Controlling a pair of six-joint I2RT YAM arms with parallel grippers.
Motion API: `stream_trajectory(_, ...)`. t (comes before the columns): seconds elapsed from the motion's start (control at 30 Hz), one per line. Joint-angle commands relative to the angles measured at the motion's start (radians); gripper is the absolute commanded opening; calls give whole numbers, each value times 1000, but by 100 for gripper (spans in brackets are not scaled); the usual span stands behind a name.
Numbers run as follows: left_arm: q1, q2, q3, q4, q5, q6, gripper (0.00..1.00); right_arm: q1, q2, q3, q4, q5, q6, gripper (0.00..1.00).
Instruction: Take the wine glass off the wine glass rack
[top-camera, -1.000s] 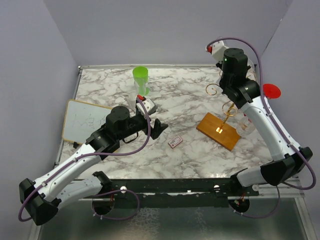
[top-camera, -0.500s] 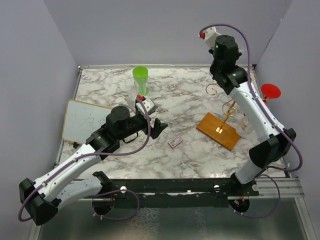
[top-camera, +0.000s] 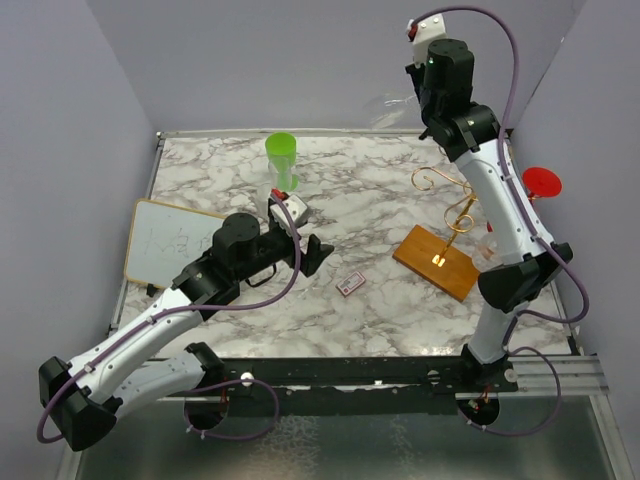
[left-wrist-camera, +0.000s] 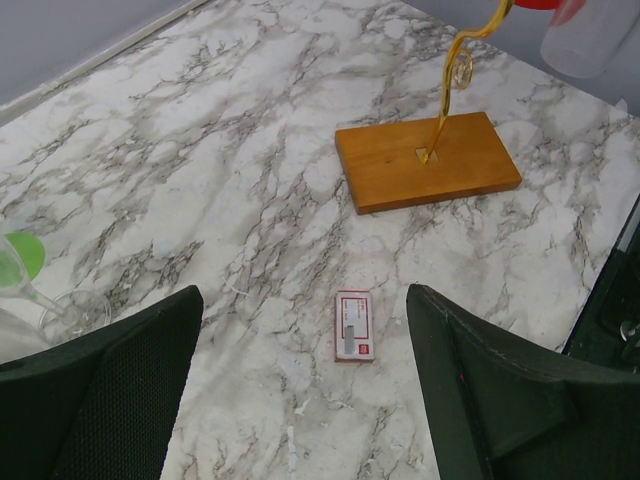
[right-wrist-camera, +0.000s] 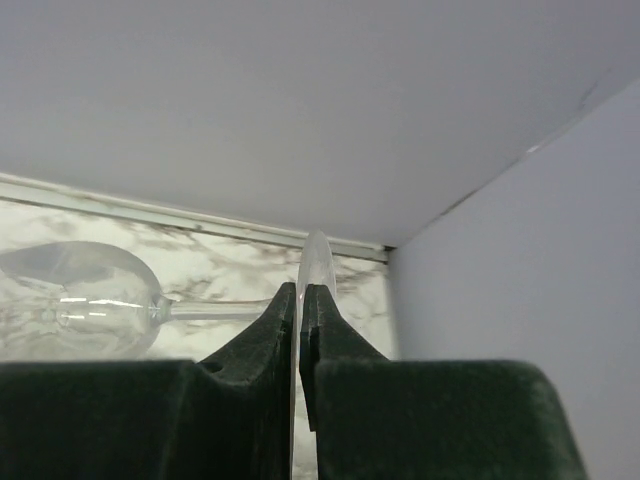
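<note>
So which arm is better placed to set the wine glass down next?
Right. The right fingers are shut on the foot of the wine glass, holding it high, clear of the wine glass rack. The left fingers hang open low over the table.

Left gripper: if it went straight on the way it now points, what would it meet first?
The left gripper would probably pass over the red-and-white card on the marble table and meet the rack's gold upright first.
</note>
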Motion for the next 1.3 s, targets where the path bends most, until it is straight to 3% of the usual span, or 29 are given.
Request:
stream_trajectory(0.0, -1, -31, 38, 26, -65, -98, 85, -1, -25, 31, -95, -198, 299, 1)
stream_trajectory(0.23, -1, -73, 169, -74, -169, -288, 85, -127, -65, -5, -101, -637, 621, 1)
stream_trajectory(0.47, -1, -108, 298, -166, -292, -407, 85, -263, -162, -232, 112, -1122, 885, 1)
stream_trajectory(0.63, -1, -42, 443, -264, -309, -509, 85, -281, -241, -415, 333, -1346, 1048, 1)
stream_trajectory(0.9, -1, 39, 491, -275, -261, -716, 80, -281, -346, -622, 549, -1453, 1128, 1)
stream_trajectory(1.27, -1, 65, 465, -217, -237, -778, 69, -281, -437, -746, 640, -1501, 1102, 1)
